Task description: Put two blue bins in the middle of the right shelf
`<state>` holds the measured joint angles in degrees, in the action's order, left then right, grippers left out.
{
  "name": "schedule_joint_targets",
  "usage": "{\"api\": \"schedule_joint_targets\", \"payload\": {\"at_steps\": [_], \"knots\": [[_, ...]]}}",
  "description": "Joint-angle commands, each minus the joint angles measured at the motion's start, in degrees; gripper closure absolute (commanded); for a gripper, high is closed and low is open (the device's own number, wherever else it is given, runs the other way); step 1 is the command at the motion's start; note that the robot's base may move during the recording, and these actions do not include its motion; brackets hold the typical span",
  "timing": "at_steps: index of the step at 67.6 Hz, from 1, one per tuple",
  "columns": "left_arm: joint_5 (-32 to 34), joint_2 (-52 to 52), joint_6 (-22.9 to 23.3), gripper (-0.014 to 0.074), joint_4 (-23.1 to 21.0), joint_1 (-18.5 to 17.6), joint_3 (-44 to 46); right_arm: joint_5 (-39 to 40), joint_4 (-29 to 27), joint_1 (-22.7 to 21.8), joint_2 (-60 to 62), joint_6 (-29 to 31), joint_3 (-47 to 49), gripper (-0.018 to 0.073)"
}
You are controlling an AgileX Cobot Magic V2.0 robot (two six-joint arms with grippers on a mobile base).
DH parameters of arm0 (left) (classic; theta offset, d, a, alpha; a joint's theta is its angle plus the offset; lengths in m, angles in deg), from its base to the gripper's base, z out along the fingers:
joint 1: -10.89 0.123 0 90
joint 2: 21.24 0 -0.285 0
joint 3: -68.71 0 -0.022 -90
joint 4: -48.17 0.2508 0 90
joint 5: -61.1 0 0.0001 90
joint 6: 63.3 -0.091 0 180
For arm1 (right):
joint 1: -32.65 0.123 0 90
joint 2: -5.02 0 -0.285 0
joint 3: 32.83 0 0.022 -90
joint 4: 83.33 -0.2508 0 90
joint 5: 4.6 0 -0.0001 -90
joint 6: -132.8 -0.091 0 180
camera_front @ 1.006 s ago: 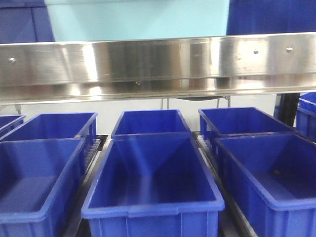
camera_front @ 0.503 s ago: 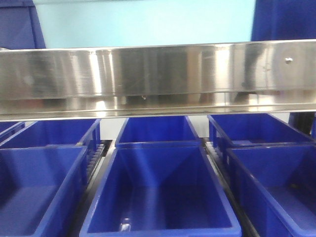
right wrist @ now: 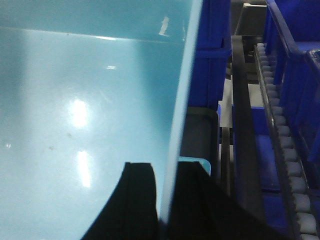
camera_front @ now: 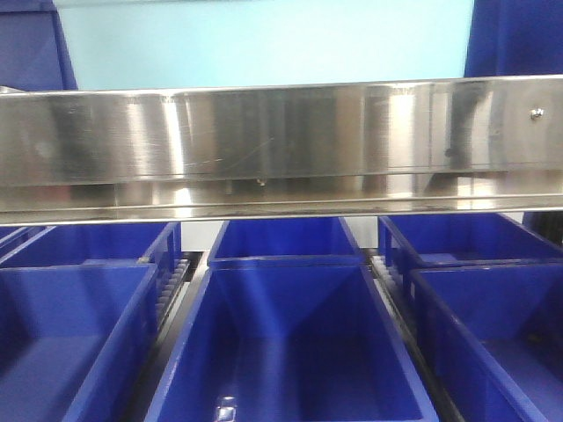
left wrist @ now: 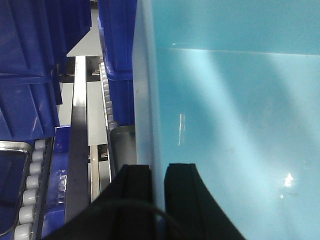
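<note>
Left gripper point(left wrist: 157, 169) pinches one wall of the pale blue bin point(left wrist: 225, 125) — right gripper point(right wrist: 166, 170) pinches the opposite wall. Steel rail point(camera_front: 281, 141) below it, dark blue bins point(camera_front: 290, 352) underneath.

We see a scratched stainless-steel shelf beam point(camera_front: 281, 145) across the view. Rows of dark blue bins point(camera_front: 290, 352) sit below it, with grey roller tracks point(camera_front: 169, 283) between them. Light glares on the steel.
</note>
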<state>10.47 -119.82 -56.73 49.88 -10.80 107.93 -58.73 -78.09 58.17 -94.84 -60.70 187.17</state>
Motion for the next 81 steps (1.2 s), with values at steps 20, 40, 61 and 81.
{"api": "schedule_joint_targets", "payload": {"at_steps": [20, 40, 61, 81], "knots": [[3.71, 0.83, 0.01, 0.0707, -2.36, -0.37, 0.91, 3.20, -0.93, 0.26, 0.72, 0.92, 0.59, 0.0712], [3.71, 0.83, 0.01, 0.0707, -2.36, -0.37, 0.91, 3.20, -0.93, 0.26, 0.72, 0.92, 0.59, 0.0712], [3.69, 0.83, 0.01, 0.0707, -2.38, -0.37, 0.91, 3.34, -0.93, 0.26, 0.72, 0.92, 0.59, 0.0712], [-3.12, -1.68, 0.01, 0.0707, -5.97, -0.37, 0.91, 3.58, 1.28, 0.26, -0.61, 0.92, 0.59, 0.0712]]}}
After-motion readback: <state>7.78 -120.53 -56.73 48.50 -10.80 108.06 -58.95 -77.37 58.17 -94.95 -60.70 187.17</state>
